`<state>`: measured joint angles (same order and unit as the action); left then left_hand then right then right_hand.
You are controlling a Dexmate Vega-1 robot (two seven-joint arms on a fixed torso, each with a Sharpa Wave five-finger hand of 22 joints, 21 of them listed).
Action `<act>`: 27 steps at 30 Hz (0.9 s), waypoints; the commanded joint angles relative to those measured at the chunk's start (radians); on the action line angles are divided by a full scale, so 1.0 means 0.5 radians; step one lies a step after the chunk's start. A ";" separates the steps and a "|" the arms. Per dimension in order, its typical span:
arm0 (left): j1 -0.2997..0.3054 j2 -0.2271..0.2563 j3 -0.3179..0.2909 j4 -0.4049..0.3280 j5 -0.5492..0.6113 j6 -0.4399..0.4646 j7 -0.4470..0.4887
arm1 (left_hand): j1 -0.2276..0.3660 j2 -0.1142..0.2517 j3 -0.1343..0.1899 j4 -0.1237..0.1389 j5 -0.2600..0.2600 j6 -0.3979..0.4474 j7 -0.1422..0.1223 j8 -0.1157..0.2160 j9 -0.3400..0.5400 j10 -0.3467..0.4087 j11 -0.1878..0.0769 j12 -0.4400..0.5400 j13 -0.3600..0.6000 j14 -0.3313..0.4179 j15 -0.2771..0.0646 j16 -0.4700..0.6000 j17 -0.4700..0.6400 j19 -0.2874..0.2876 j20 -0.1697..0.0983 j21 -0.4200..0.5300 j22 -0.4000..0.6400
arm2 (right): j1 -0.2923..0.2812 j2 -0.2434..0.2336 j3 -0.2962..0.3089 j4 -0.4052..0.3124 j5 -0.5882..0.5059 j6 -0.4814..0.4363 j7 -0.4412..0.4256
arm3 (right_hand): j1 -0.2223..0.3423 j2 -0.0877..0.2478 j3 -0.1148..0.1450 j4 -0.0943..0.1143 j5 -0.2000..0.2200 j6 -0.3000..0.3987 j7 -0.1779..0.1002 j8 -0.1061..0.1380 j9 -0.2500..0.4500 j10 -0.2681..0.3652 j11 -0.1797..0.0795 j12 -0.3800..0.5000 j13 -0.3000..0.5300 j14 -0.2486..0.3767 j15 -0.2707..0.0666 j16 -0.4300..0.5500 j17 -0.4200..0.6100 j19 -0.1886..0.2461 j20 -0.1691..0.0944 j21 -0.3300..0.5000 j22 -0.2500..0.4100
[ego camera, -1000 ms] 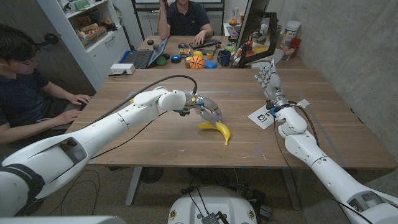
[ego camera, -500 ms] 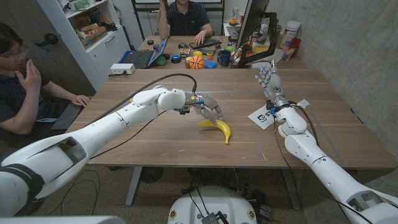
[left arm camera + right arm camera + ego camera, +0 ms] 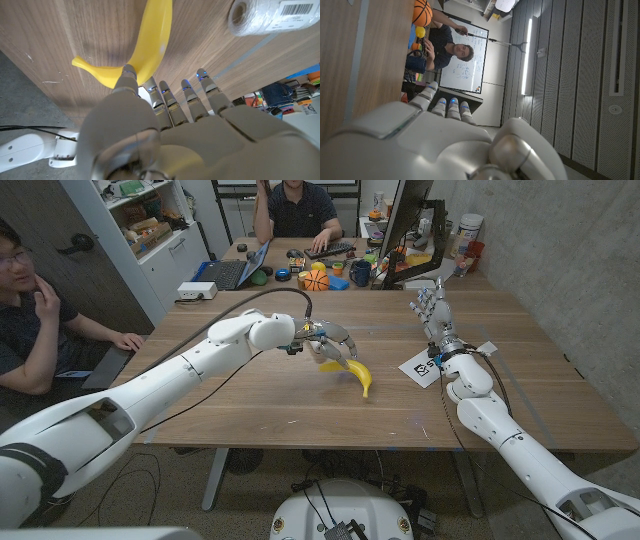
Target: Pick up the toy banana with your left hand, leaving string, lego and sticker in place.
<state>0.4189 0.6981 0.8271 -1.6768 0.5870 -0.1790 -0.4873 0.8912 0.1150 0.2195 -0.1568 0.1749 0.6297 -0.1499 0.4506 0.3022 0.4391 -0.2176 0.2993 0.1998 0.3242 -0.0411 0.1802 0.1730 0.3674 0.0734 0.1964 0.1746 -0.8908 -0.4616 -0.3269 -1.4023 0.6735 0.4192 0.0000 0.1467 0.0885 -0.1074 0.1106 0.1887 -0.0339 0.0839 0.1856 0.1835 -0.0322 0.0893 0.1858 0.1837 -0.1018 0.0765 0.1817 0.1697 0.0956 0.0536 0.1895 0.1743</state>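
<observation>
The banana (image 3: 353, 373) looks like a hollow plastic toy: light, stiff and smooth, so probably slippery against hard fingers, and unlikely to break if it slips. The left robot hand (image 3: 331, 345) holds it near its middle, fingers curled over the fruit and the thumb against its near side, as the left wrist view also shows (image 3: 150, 45). This hold near the thick middle is likely steadier, since a grip at one end lets the free end swing. Its long axis slopes down and away from the left robot hand, the curved free tip pointing down toward the table (image 3: 250, 405) on the side of the right robot hand (image 3: 434, 310); it seems to hang just above the wood, though contact at the tip cannot be ruled out. The right robot hand stands well apart from the banana, fingers spread and upright, holding nothing, beside a white sticker (image 3: 421, 368). The string (image 3: 265, 16), a white spool, lies near the banana.
</observation>
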 commanded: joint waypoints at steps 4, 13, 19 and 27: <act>-0.026 0.009 -0.055 -0.057 0.029 0.015 0.068 | -0.015 0.007 0.031 0.020 0.017 0.453 -0.151 0.201 0.050 0.016 0.001 -0.007 0.005 -0.002 -0.110 0.005 0.006 0.008 0.021 0.005 0.008 | -0.015 0.016 -0.004 0.009 0.006 0.009 -0.009 | 0.020 -0.011 -0.009 0.004 0.010 0.010 -0.006 0.012 0.009 0.007 -0.001 0.015 0.008 0.000 0.003 0.015 0.006 0.020 -0.002 0.013 0.012; -0.035 0.016 -0.083 -0.117 0.047 0.020 0.089 | -0.019 0.005 0.031 0.024 0.018 0.449 -0.151 0.194 0.042 0.014 0.001 -0.016 0.004 -0.004 -0.105 0.005 0.007 0.006 0.022 0.004 0.008 | -0.039 0.014 -0.001 -0.008 0.001 0.020 -0.022 | 0.020 -0.010 -0.010 0.004 0.010 0.010 -0.007 0.012 0.009 0.008 -0.002 0.015 0.008 0.000 0.004 0.015 0.006 0.021 0.000 0.014 0.012; -0.033 0.021 -0.106 -0.156 0.055 0.019 0.110 | -0.022 0.005 0.031 0.027 0.018 0.448 -0.151 0.190 0.038 0.015 0.002 -0.020 0.004 -0.004 -0.105 0.005 0.007 0.007 0.021 0.004 0.009 | -0.056 0.013 -0.002 -0.021 0.003 0.013 -0.032 | 0.020 -0.010 -0.011 0.004 0.010 0.010 -0.009 0.012 0.009 0.007 -0.003 0.014 0.008 -0.001 0.005 0.014 0.006 0.020 0.000 0.013 0.012; -0.032 0.031 -0.138 -0.209 0.072 0.023 0.133 | -0.026 0.003 0.030 0.030 0.018 0.447 -0.151 0.186 0.033 0.017 0.002 -0.024 0.003 -0.005 -0.103 0.005 0.008 0.006 0.022 0.004 0.009 | -0.069 0.013 -0.004 -0.029 0.000 0.015 -0.038 | 0.021 -0.010 -0.012 0.004 0.010 0.015 -0.009 0.013 0.009 0.007 -0.004 0.014 0.008 -0.001 0.005 0.015 0.006 0.020 0.003 0.013 0.012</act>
<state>0.4040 0.7082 0.7786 -1.7468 0.6123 -0.1702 -0.4369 0.8825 0.1146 0.2291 -0.1472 0.1790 0.6297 -0.1499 0.4506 0.3022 0.4390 -0.2175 0.2882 0.2000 0.3241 -0.0411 0.1801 0.1747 0.3637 0.0770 0.1964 0.1745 -0.9147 -0.4555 -0.3282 -1.4091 0.6743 0.4266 -0.0127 0.1467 0.0886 -0.1073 0.1105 0.1887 -0.0284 0.0784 0.1856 0.1835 -0.0322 0.0893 0.1858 0.1836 -0.1018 0.0765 0.1817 0.1697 0.0956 0.0535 0.1895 0.1743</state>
